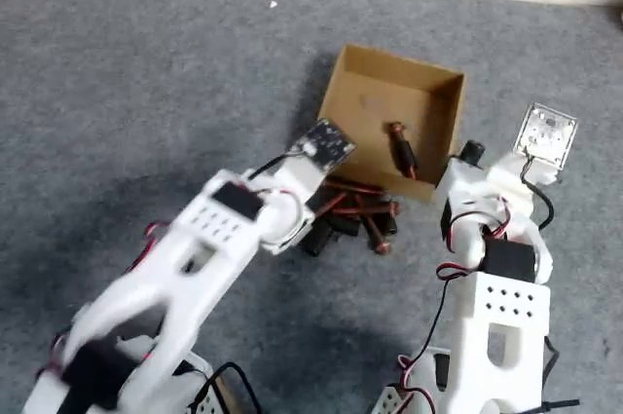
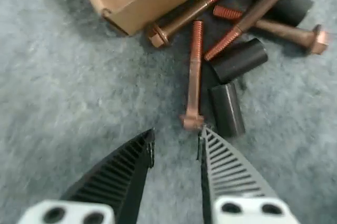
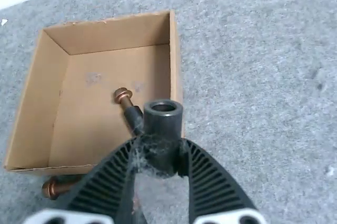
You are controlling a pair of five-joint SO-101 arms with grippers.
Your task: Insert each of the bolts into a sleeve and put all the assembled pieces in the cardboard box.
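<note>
Several copper bolts [image 2: 196, 71] and black sleeves [image 2: 227, 109] lie in a pile [image 1: 352, 216] on the carpet, just in front of the cardboard box [image 1: 350, 78]. My left gripper [image 2: 176, 138] is open and low over the carpet, its tips just short of the head of one bolt. My right gripper [image 3: 160, 145] is shut on an upright black sleeve [image 3: 162, 126], beside the box's near right corner [image 1: 472, 152]. One bolt with a sleeve on it [image 3: 129, 109] lies inside the box [image 3: 174, 55].
Grey carpet covers the table all round. Another bolt [image 3: 52, 187] lies outside the box wall, part of the pile. The left arm [image 1: 224, 229] hangs over the pile's left side; the right arm's base [image 1: 496, 317] stands at the front right.
</note>
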